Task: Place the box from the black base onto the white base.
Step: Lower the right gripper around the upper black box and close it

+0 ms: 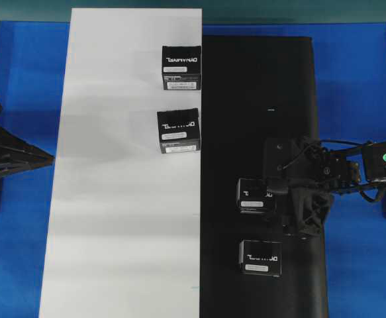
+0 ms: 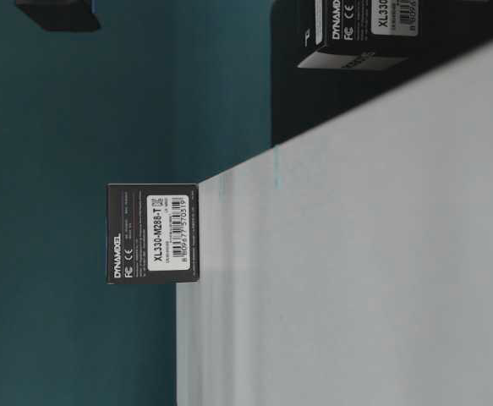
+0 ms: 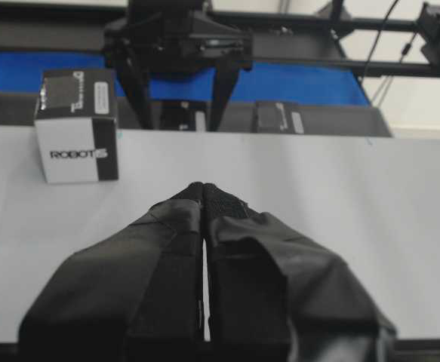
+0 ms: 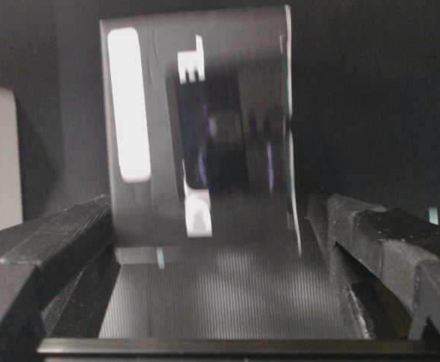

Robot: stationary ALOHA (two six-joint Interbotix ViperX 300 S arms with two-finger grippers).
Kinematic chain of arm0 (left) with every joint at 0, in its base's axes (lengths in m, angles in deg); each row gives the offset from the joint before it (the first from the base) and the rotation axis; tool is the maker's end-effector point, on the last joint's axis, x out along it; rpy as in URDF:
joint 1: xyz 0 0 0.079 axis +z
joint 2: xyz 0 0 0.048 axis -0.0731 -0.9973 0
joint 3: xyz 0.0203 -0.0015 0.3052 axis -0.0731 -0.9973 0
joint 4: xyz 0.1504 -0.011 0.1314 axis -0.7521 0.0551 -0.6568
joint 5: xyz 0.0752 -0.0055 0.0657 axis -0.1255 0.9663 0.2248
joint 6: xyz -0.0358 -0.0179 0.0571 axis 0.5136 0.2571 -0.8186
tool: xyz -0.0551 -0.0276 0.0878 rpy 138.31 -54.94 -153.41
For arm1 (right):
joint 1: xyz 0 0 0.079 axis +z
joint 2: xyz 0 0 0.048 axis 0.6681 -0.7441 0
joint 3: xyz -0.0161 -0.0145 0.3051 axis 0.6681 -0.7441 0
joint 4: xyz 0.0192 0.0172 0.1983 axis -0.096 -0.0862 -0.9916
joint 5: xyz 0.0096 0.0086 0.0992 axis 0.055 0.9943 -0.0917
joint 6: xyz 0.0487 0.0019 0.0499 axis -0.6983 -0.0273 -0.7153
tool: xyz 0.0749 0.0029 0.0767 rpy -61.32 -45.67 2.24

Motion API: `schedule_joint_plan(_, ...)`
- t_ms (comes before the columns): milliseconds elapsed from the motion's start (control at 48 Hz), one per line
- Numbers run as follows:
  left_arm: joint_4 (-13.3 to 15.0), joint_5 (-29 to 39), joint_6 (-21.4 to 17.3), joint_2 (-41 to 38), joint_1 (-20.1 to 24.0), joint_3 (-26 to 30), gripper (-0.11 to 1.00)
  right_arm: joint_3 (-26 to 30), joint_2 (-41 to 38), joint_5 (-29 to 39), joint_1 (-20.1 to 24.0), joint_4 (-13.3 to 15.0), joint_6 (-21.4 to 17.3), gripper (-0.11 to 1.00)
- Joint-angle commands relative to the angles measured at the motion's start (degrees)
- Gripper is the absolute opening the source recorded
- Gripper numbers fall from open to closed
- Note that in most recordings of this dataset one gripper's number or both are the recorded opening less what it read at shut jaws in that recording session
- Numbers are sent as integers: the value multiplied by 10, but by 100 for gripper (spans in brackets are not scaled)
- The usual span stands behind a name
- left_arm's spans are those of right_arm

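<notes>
Right hand (image 1: 275, 199): jaws spread wide, straddling the box (image 1: 257, 196), which sits between the fingers on the black base (image 1: 259, 79). Left hand (image 3: 203, 197): jaws pressed together, empty, just beside the white base (image 1: 126, 232).

Blue table (image 1: 358, 99) – teal backdrop (image 2: 77, 338) – even, diffuse light.
</notes>
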Motion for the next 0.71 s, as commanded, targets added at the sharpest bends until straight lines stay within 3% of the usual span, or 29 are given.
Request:
schedule_joint_plan(0, -1, -3, 2, -5, 0, 13, -2, 3, -8, -27, -2, 1, 0, 100)
schedule_joint_plan(312, -2, -4, 1, -6, 0, 13, -2, -6, -13, -70, -6, 1, -4, 100)
schedule_joint_plan(687, -1, -5, 0, -4, 4, 13, -2, -7, -18, -61, -5, -4, -6, 96)
